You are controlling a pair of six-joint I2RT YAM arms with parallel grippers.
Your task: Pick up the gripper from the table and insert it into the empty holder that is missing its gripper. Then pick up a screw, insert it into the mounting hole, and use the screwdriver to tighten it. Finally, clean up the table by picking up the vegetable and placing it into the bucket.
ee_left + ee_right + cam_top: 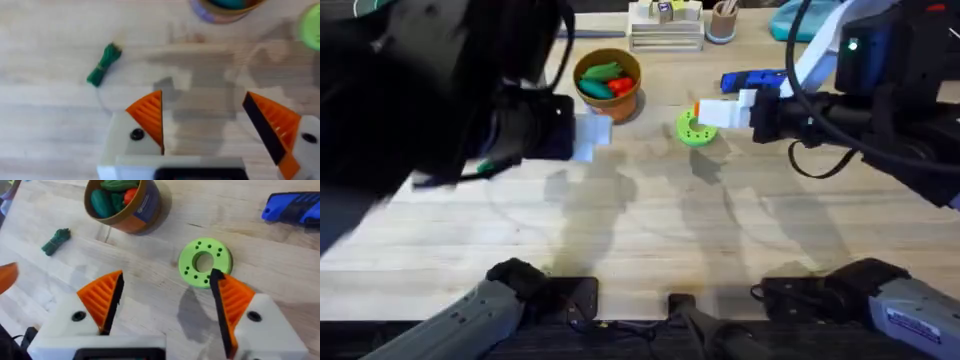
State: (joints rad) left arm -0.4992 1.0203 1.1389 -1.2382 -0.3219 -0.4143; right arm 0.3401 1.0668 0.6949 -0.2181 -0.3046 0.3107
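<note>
The dark green vegetable [104,65] lies on the bare wood, ahead of my left gripper [210,125], which is open and holds nothing. It also appears as the vegetable [56,241] near the orange-brown bucket [125,202], which holds green and red toys. My right gripper [167,302] is open just above the table beside the green ring disc [205,262]. The blue screwdriver [755,80] lies behind the right gripper [712,115]. The left gripper [588,135] hangs just in front of the bucket [608,85]. The loose gripper, the holder and the screw are out of view.
The left arm rises large and dark over the table's left part. A tan cup [723,22] and a stack of flat trays [665,30] stand at the back edge. The green disc [697,130] sits right of the bucket. Bare wood spreads across the front half.
</note>
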